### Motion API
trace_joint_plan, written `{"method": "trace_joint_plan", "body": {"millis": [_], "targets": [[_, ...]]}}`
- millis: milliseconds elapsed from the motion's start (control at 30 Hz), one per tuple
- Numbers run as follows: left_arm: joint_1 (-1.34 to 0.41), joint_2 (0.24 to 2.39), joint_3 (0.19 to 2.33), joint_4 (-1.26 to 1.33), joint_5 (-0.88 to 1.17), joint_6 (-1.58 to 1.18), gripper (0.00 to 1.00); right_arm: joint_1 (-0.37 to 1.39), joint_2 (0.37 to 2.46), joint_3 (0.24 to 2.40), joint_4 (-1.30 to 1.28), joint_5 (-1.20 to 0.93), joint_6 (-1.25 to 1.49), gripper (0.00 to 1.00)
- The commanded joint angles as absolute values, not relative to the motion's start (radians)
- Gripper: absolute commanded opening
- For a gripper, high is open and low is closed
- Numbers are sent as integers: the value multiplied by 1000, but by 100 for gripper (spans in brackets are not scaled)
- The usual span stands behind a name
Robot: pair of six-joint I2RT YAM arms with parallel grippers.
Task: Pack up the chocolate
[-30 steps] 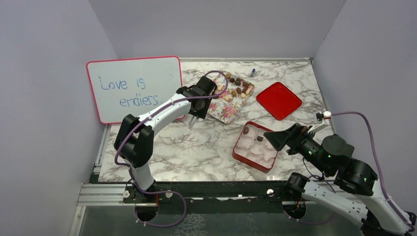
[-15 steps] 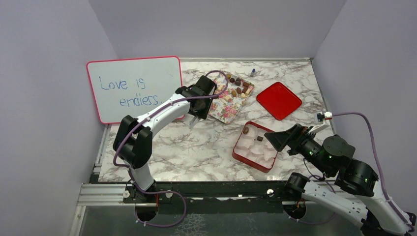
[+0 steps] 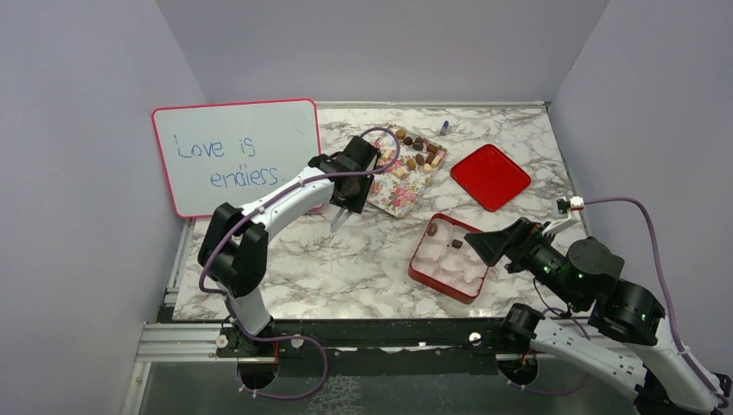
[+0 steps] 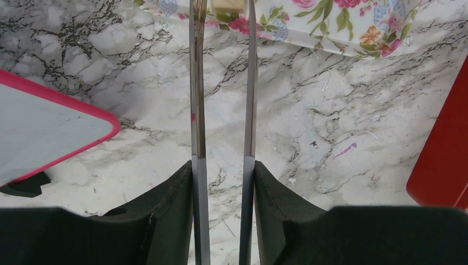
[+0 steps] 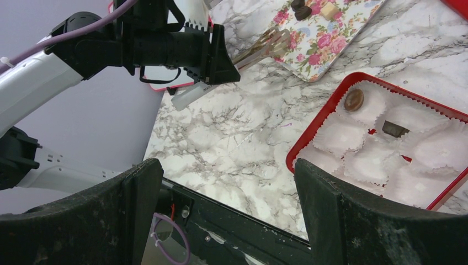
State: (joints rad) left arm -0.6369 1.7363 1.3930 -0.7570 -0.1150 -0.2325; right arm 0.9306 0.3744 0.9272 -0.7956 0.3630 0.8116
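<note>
The left hand (image 3: 351, 207), by the floral tray's (image 3: 399, 192) near-left edge at mid-desk, is part open and empty, with a cream chocolate (image 4: 226, 5), half cropped, on the tray beyond its tips. The right hand (image 3: 486, 245) gapes empty beside the red box (image 3: 421, 268) by the desk's near edge. Two chocolates (image 5: 354, 99) sit inside. Next is probably the pick of a chocolate for an empty paper cup (image 5: 336, 137).

The left arm (image 3: 278, 200) and right arm (image 3: 591, 353) each had white shells with black joints and a trailing purple cable (image 3: 384, 131). The left gripper (image 3: 351, 207) carried two thin, flat metal fingers (image 4: 196, 110).
</note>
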Motion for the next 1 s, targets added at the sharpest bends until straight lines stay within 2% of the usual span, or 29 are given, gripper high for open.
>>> {"method": "trace_joint_plan", "body": {"millis": [0, 267, 400, 633, 967], "targets": [[-634, 1674, 1370, -742, -92, -256, 41, 939, 375, 920, -802, 394, 806, 95], [-634, 1651, 1370, -742, -80, -267, 40, 939, 377, 917, -801, 391, 809, 95], [-634, 1656, 1370, -741, -67, -262, 34, 938, 375, 916, -801, 390, 811, 95], [-634, 1632, 1375, -741, -52, -257, 30, 938, 373, 916, -801, 390, 811, 95], [-635, 1543, 1344, -669, 83, -272, 29, 939, 378, 915, -801, 390, 813, 95]]}}
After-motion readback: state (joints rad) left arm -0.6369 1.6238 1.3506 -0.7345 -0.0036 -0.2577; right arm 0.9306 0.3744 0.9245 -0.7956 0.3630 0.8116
